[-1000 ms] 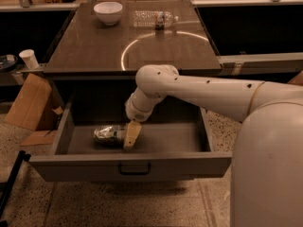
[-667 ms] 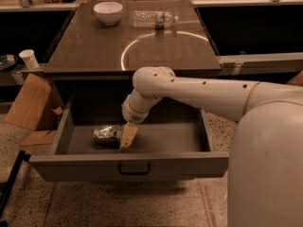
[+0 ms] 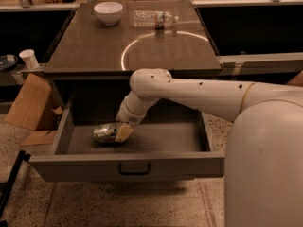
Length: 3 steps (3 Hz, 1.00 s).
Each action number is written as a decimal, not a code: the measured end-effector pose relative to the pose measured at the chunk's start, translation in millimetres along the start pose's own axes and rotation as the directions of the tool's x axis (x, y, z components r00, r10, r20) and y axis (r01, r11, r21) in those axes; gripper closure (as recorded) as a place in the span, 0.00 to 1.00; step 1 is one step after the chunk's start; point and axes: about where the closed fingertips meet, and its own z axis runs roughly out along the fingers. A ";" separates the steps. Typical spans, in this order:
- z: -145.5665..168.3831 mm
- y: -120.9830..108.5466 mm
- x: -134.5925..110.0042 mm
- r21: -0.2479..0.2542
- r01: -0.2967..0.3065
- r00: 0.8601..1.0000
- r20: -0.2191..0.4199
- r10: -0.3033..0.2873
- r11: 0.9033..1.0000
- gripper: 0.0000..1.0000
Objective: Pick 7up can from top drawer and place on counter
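Gripper [image 3: 124, 132] has shifted left onto the 7up can [image 3: 104, 133] lying left-of-centre in the top drawer [image 3: 189, 166]; I can't tell its grip, so I hold off lifting to the counter [image 3: 94, 51].

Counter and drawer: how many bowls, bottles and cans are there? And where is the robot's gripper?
Bowls: 1, white bowl on the counter
Bottles: 1, clear bottle lying on the counter
Cans: 1, 7up can in the top drawer
Total: 3
The gripper is down in the top drawer, beside the can.
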 end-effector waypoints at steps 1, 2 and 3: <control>-5.2 -2.2 -1.2 0.018 -0.003 1.000 0.017 0.002 1.000 0.66; -33.0 -12.2 -3.5 0.070 0.001 0.997 0.078 -0.006 0.998 0.89; -82.0 -26.0 0.1 0.153 0.012 0.990 0.139 -0.034 0.988 1.00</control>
